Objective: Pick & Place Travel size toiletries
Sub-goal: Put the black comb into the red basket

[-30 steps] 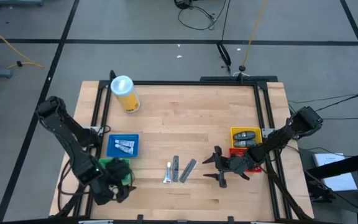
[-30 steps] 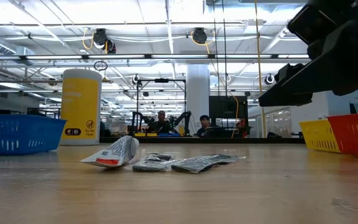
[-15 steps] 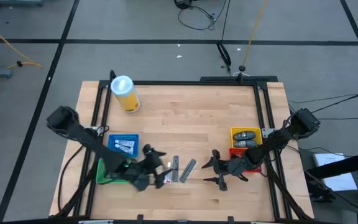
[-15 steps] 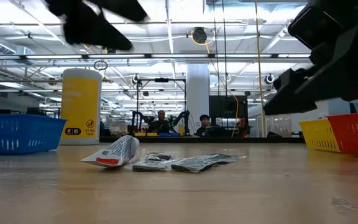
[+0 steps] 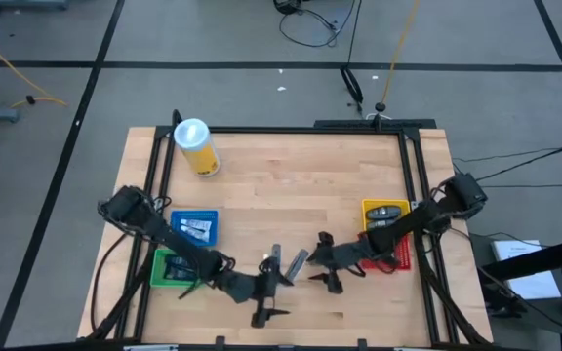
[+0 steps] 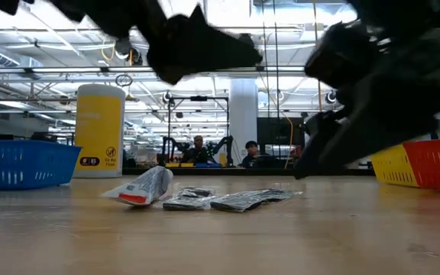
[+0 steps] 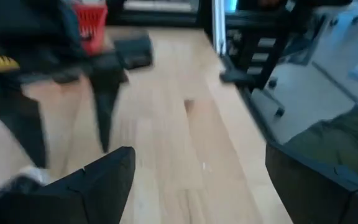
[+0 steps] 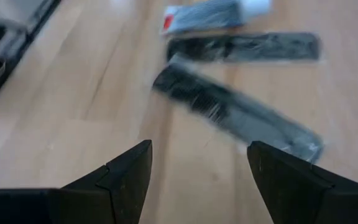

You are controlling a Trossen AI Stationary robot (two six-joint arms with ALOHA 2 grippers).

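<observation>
Three toiletries lie flat on the wood near the table's near edge: a white tube (image 5: 264, 270) (image 8: 210, 15) (image 6: 140, 187) and two grey sachets (image 5: 276, 260) (image 5: 298, 261) (image 8: 235, 112). My left gripper (image 5: 273, 295) (image 7: 199, 155) hangs open just on the near side of the tube, above the table. My right gripper (image 5: 318, 263) (image 8: 199, 148) is open too, just right of the sachets and off the wood. White tubes lie in the blue bin (image 5: 176, 216). Dark oval pieces lie in the yellow bin (image 5: 367, 204).
A green bin (image 5: 160, 268) sits by the left arm, and a red bin (image 5: 398, 258) is partly under the right arm. The big yellow cylinder (image 5: 195, 146) lies toward the far left corner. A black frame (image 5: 261, 130) borders the table. Bare wood stretches across the middle.
My left arm has swung quickly from over the green bin at the near left corner toward the table's right, ending beside the white tube. My right gripper has moved only a little, staying just right of the sachets. The tube and sachets have stayed put.
</observation>
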